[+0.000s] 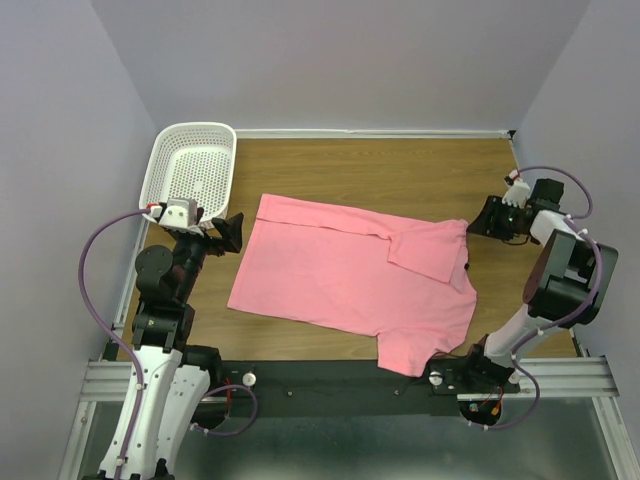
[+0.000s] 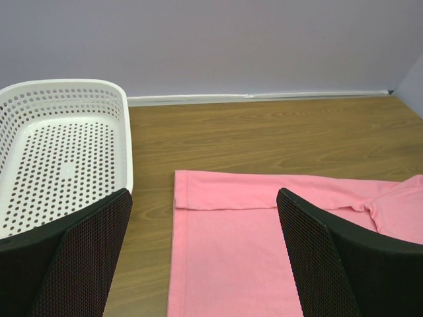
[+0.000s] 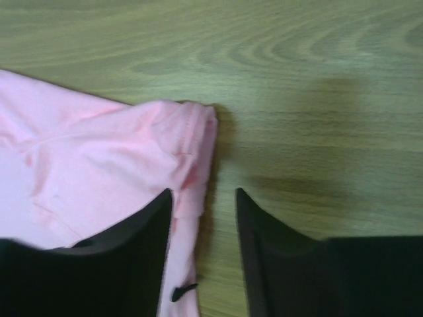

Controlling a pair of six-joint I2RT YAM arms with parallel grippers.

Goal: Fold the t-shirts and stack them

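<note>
Right now the salmon-pink t-shirt (image 1: 340,275) lies spread flat near the middle of the wooden table (image 1: 400,165). A flap of cloth at its right end is folded back over the body, and a far strip along its left end is turned over too (the left wrist view shows that fold clearly).

The left gripper (image 1: 228,232) hangs just beside the shirt's left edge with its jaws spread wide and nothing between them. A white perforated basket (image 1: 160,170) stands in the far left corner, just beyond this gripper and apart from the shirt.

The right gripper (image 3: 203,193) sits low at the shirt's right edge, jaws parted, with bare wood showing in the gap. Its left finger (image 3: 142,238) overlaps the hemmed edge of the cloth. Whether it touches the fabric I cannot tell, but nothing is pinched.
</note>
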